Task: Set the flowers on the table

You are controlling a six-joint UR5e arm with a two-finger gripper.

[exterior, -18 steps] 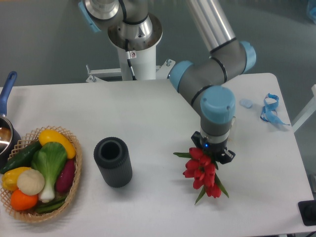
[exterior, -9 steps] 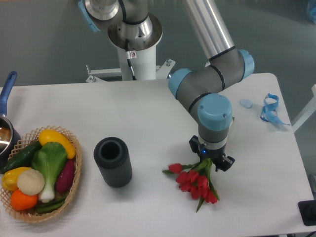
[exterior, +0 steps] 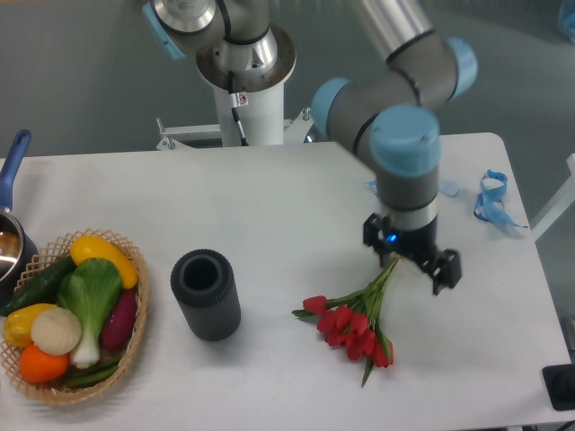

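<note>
- far left of the flowers: wicker basket of vegetables, then a black cylinder standing upright.
- lying flat on the table, red heads toward the cylinder, stems slanting up and right.
- just right of and above the blooms: gripper, fingers spread apart, holding nothing, stem ends right beneath it.
- long axis running diagonally from lower left to upper right; probably released, so a straight lift away looks enough.

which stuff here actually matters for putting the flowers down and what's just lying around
Job: flowers, table, end effector.

Lying about: black cylinder, wicker basket of vegetables, blue strap, pot at the left edge.
</note>
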